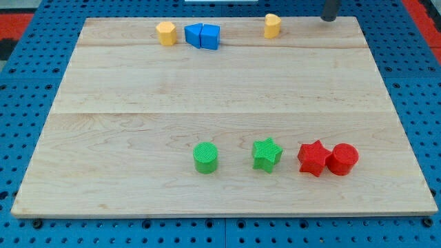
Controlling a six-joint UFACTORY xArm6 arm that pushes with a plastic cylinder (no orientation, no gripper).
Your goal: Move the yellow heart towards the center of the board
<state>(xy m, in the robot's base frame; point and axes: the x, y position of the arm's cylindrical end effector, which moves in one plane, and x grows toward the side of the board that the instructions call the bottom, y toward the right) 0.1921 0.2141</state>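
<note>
Two yellow blocks sit near the view's top edge of the wooden board [138, 103]. The right one [273, 25] looks like the yellow heart. The left one [165, 32] looks like a hexagon. My tip [330, 19] is the dark rod end at the view's top right, right of the yellow heart with a clear gap between them, touching no block.
A blue block pair [202, 36] sits beside the left yellow block. Near the view's bottom stand a green cylinder [205, 157], a green star [267, 153], a red star [313, 158] and a red cylinder [342, 159] touching it.
</note>
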